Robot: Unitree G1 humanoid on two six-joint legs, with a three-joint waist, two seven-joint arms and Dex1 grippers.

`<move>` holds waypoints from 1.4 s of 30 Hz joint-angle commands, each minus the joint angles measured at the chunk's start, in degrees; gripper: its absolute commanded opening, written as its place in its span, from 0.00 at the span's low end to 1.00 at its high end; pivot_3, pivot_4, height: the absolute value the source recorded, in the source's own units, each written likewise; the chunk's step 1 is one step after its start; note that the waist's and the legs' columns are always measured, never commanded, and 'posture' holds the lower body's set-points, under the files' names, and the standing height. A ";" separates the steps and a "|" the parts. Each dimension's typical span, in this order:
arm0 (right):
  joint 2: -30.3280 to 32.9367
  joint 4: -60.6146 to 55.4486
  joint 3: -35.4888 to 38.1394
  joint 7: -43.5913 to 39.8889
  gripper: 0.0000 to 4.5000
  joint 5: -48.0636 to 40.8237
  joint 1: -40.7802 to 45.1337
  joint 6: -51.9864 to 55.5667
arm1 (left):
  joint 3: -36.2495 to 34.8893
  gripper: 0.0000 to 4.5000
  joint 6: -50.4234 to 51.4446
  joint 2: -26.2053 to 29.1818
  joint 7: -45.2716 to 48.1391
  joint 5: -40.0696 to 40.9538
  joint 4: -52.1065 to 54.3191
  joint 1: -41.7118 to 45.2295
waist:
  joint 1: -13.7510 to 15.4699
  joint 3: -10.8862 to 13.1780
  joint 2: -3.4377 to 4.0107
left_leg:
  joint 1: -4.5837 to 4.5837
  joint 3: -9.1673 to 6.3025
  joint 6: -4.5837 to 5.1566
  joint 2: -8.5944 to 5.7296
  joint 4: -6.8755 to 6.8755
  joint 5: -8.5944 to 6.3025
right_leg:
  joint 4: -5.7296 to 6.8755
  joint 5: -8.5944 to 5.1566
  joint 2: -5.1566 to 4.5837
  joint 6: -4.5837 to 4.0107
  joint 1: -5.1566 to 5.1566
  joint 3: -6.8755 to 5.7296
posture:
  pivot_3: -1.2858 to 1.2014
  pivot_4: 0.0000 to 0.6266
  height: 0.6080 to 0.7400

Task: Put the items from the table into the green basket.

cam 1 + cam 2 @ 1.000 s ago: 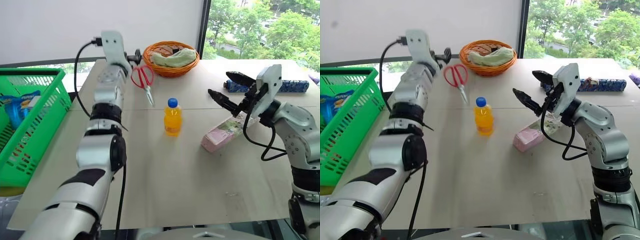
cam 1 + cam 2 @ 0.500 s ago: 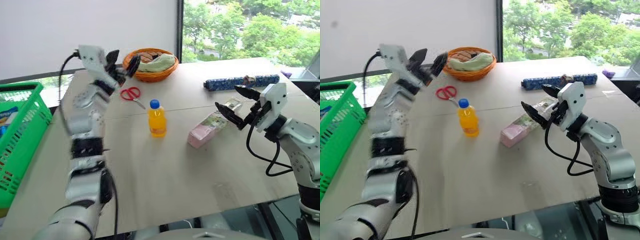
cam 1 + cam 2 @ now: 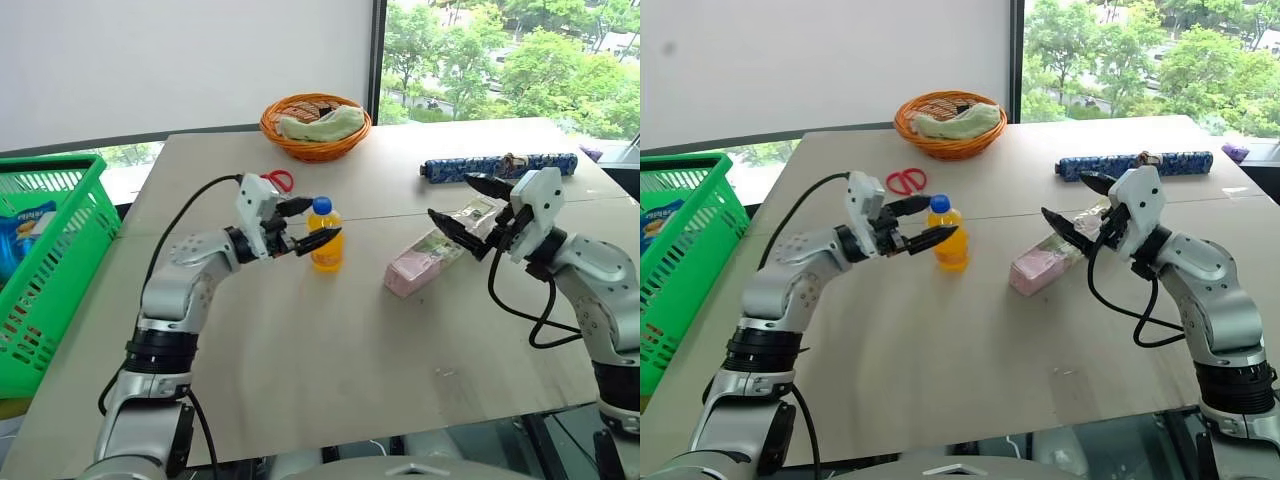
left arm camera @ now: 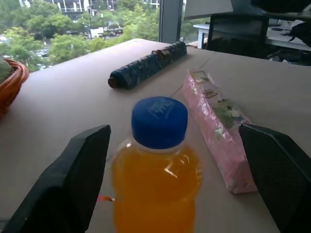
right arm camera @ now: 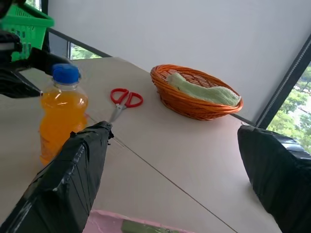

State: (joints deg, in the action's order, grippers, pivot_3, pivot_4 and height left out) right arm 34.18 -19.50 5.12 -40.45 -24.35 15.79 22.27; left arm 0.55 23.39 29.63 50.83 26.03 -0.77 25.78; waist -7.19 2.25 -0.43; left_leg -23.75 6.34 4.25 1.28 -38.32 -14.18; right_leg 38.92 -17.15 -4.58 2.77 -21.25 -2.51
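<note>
Five items are left on the table [image 3: 330, 350]. Near the frame's centre, the orange bottle [image 3: 325, 236] is flanked by the spread fingers of the left end effector [image 3: 305, 224], apparently lined up for a grasp. At right, the right end effector [image 3: 472, 203] is held open over the pink packet [image 3: 428, 259]. Scissors [image 3: 905, 180] lie behind; the green basket [image 3: 70, 250] is seen at far left.
</note>
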 commanded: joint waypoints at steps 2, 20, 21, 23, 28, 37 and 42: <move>3.01 -3.42 -1.58 -2.72 1.00 0.53 -4.03 1.15 | 0.78 0.98 -3.67 -1.41 -1.23 -3.75 -3.73 1.67 | 0.13 -0.01 0.02 | 0.00 0.03 0.00 0.01 0.00 0.00 | -0.02 0.00 0.00 0.00 -0.02 0.01 | 0.42 0.00 1.00; 2.76 -8.57 -1.35 -3.75 1.00 -6.12 -5.46 8.27 | 0.55 0.58 -7.70 -8.20 -1.40 -6.40 -13.02 4.28 | -0.07 -0.04 0.02 | -0.01 0.08 0.10 0.01 -0.06 -0.06 | 0.00 0.00 -0.02 0.00 -0.03 0.05 | 0.42 0.00 1.00; 2.76 -8.32 -1.31 -3.74 1.00 -6.10 -5.11 8.16 | 0.69 0.58 -7.97 -8.17 -1.35 -6.59 -12.81 4.06 | -0.07 -0.04 0.02 | -0.01 0.08 0.10 0.01 -0.06 -0.06 | 0.00 0.00 -0.02 0.00 -0.02 0.05 | 0.42 0.00 1.00; 2.84 -7.92 -1.21 -3.77 1.00 -5.97 -4.69 7.96 | 0.28 0.58 -8.39 -8.30 -1.35 -6.30 -12.21 3.68 | -0.04 -0.04 0.02 | -0.01 0.08 0.10 0.01 -0.06 -0.06 | 0.00 0.00 -0.02 0.00 -0.02 0.05 | 0.42 0.00 1.00; 2.01 -9.13 -0.76 -4.52 1.00 -8.85 -3.97 8.63 | -7.13 0.58 -14.04 -8.19 -14.54 -9.14 -14.75 7.76 | 0.01 -0.04 0.02 | -0.04 0.06 0.10 0.01 -0.06 -0.06 | 0.00 0.00 -0.02 0.00 -0.04 0.05 | 0.43 0.00 1.00; -1.37 -8.89 4.00 -12.96 1.00 -26.40 0.08 8.33 | -26.37 0.58 -25.31 10.85 -50.08 -17.73 -35.56 19.67 | -0.81 0.03 -0.31 | -0.10 0.05 0.18 0.04 0.00 -0.10 | -0.05 0.05 0.05 -0.04 -0.17 0.14 | 0.46 0.00 1.00; -0.67 -7.15 4.27 -13.94 1.00 -29.95 3.08 9.85 | -31.85 0.58 -29.30 24.64 -59.91 -21.43 -43.42 17.64 | 0.35 -0.10 -0.80 | -0.16 0.08 0.26 0.00 0.03 -0.17 | -0.06 0.05 -0.04 -0.02 -0.24 0.08 | 0.48 0.00 1.00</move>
State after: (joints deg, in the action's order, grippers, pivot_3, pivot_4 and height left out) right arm 32.93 -26.18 7.90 -53.59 -52.35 17.35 32.13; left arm -29.11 -2.03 49.88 -5.88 6.23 -44.49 42.82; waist -6.84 2.15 -1.23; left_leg -23.91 6.41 4.50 1.28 -38.29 -14.35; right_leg 38.86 -17.11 -4.63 2.74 -21.50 -2.45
